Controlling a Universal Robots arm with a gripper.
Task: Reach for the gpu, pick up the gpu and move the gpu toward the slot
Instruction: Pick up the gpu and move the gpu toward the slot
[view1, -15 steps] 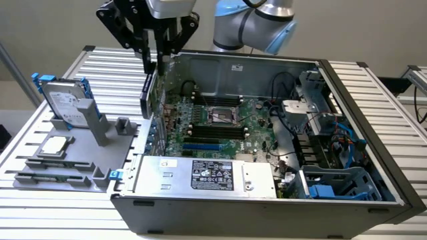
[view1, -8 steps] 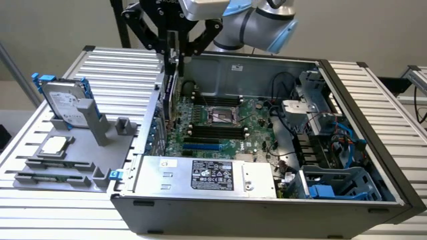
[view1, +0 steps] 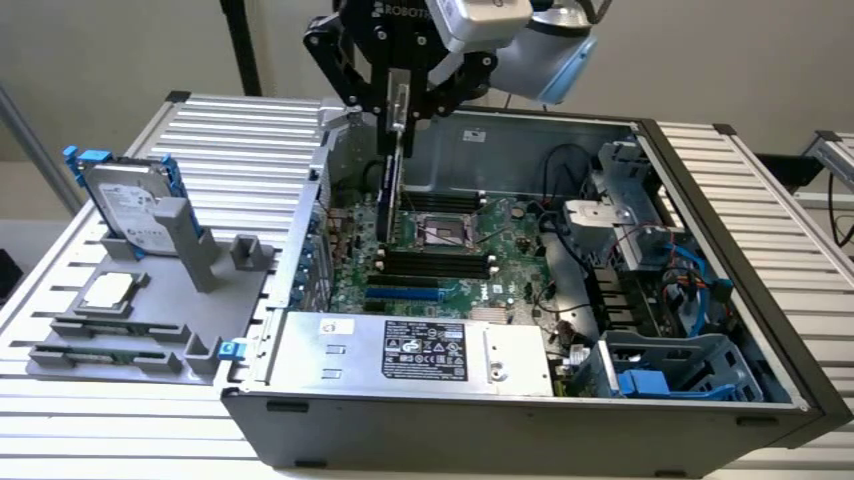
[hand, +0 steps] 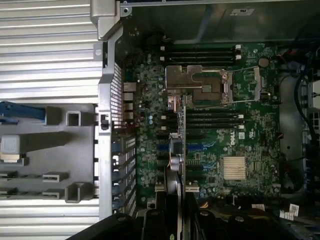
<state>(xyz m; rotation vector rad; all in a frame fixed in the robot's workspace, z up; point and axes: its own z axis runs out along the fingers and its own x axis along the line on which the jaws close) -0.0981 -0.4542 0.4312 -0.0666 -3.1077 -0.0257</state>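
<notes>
The gpu (view1: 390, 185) hangs edge-on as a thin dark card, upright over the green motherboard (view1: 507, 262) inside the open computer case. My gripper (view1: 398, 112) is shut on its upper edge. In the wrist view the gpu (hand: 183, 145) runs as a narrow line from between my fingers (hand: 159, 220) across the board, its silvery end bracket (hand: 173, 157) beside it. It is lifted above the blue expansion slots (view1: 400, 294) near the case's rear wall, and I cannot tell how far above them it is.
A grey fixture (view1: 147, 310) at the exterior view's left carries a silver hard drive in a blue frame (view1: 131, 205) and a small square chip (view1: 110, 290). The power supply (view1: 414, 350), CPU socket (view1: 441, 232), cables and a drive cage (view1: 667, 365) crowd the case.
</notes>
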